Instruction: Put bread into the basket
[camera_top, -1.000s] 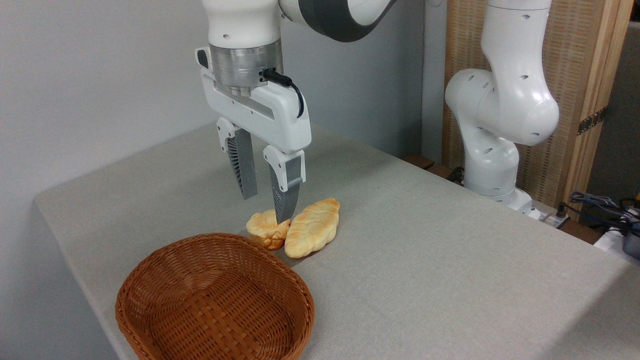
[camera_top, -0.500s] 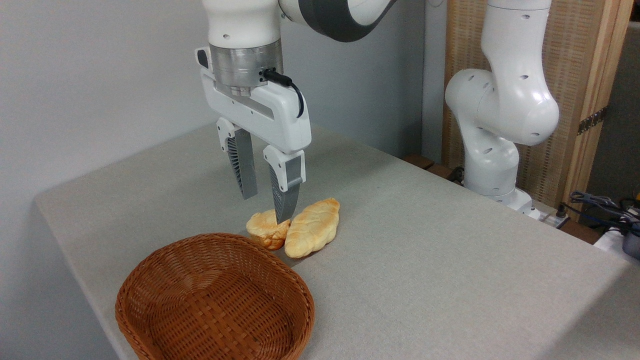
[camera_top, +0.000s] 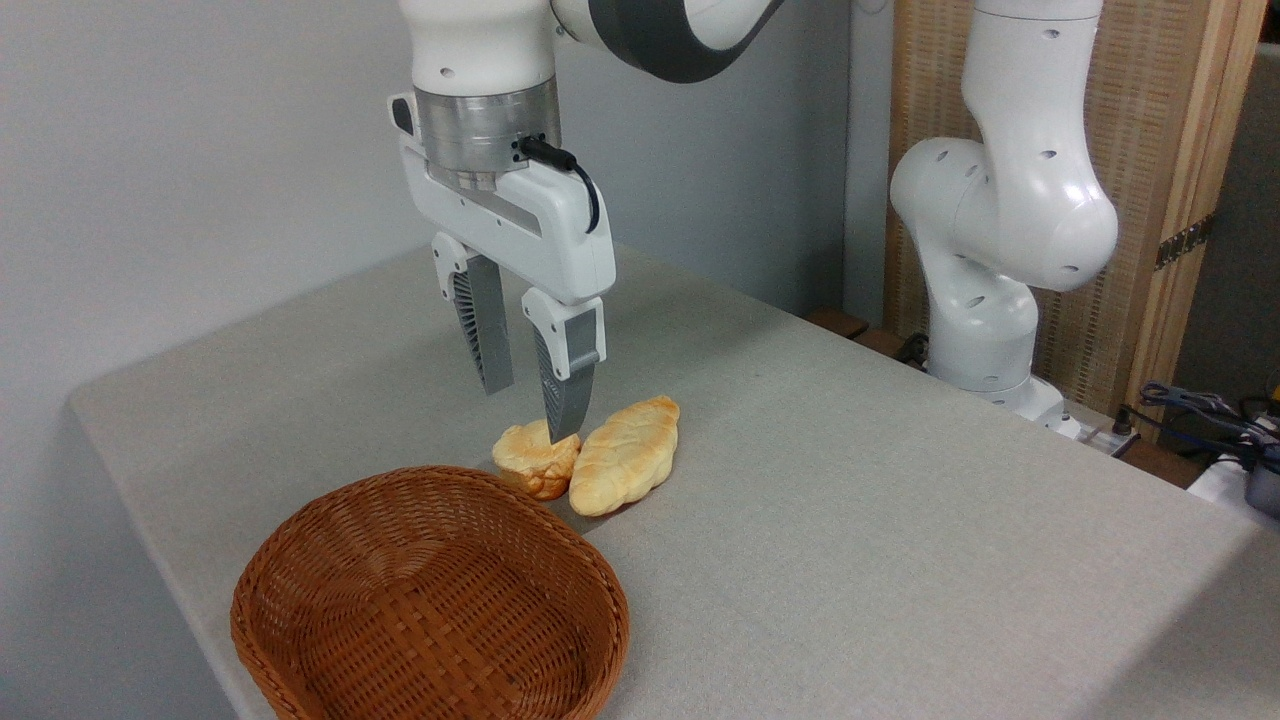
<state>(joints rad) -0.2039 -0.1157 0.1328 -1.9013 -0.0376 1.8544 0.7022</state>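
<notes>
Fingers (camera_top: 527, 412) stand apart above the bread (camera_top: 533, 461); closing off-centre could nudge the touching loaf (camera_top: 625, 456) or lose grip short of the basket (camera_top: 430, 600).

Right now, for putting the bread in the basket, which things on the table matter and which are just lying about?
For the job:
- the small round bun
- the wicker basket, empty
- the tool, open above the bun

Just lying about:
- the longer braided loaf, touching the bun
- cables past the table's far right edge
</notes>
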